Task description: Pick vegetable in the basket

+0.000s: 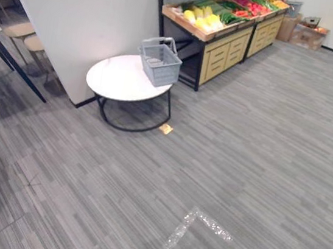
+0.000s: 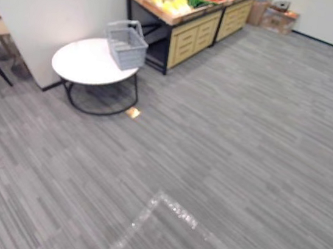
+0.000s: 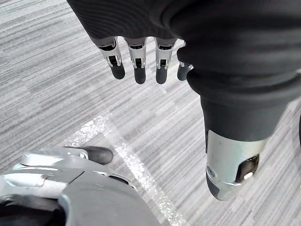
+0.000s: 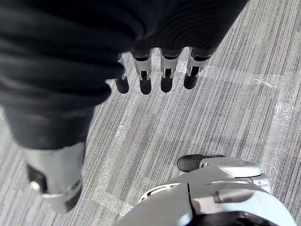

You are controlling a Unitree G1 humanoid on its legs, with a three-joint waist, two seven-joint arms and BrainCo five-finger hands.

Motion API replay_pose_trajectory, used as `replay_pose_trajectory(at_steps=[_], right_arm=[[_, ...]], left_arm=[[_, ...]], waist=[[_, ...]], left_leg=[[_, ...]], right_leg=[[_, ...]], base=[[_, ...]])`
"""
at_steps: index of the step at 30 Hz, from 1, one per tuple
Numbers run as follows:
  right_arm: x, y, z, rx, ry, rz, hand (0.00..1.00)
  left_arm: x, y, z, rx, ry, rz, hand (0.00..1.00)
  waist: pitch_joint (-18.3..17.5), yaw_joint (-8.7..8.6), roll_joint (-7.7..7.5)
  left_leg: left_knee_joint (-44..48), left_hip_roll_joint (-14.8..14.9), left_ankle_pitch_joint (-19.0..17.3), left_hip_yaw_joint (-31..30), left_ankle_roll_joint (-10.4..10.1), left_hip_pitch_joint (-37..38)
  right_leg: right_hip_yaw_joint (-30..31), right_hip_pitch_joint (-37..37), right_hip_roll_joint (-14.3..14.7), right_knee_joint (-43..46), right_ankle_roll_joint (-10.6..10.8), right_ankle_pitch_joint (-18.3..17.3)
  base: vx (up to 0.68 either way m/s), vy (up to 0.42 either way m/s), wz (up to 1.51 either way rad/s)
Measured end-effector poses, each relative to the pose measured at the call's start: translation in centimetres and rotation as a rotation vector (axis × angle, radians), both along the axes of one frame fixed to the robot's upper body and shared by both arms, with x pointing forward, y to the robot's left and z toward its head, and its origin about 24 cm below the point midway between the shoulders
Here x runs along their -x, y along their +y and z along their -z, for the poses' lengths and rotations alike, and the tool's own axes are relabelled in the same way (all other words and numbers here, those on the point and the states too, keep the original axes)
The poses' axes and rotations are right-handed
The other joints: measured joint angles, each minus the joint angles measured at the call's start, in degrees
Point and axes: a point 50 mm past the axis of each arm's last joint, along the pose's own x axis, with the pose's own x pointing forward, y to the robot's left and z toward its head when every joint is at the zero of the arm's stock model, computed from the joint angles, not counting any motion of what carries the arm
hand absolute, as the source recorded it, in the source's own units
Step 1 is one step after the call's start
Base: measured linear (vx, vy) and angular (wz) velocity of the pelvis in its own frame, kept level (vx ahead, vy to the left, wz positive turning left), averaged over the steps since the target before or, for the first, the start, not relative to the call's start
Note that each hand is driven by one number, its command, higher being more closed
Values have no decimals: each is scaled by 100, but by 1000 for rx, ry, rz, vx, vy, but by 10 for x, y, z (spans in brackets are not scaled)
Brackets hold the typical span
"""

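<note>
A grey plastic basket (image 1: 160,62) with its handle up stands on the right edge of a round white table (image 1: 120,78). Behind it, a wooden stand (image 1: 207,27) holds yellow vegetables (image 1: 202,17), green vegetables (image 1: 227,13) and red vegetables (image 1: 250,5) in sloping trays. My left hand (image 3: 136,59) hangs over the grey carpet with its fingers straight and nothing in it. My right hand (image 4: 155,70) hangs the same way over the carpet, open and holding nothing. Both hands are far from the basket and the stand.
A white partition wall (image 1: 76,14) stands left of the table. Cardboard boxes (image 1: 307,32) sit at the far end of the stand. A small yellow tag (image 1: 166,128) lies on the floor by the table. Shiny tape lines (image 1: 202,224) cross the carpet. Chairs (image 1: 27,38) stand at far left.
</note>
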Motion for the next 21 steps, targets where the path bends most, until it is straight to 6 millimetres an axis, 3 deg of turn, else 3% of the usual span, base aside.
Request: replay_pose_trajectory(at_steps=[21], right_arm=[[-7,0,-3,30,-60,-25,0]], left_arm=[[-4,-1,-1,-32,-20,36,0]], waist=[[49,0,-23]], left_leg=[[-7,152,-54,264,-9,56]], right_leg=[[132,-19,141,-57,18,17]], base=[[-31,-30,-5]])
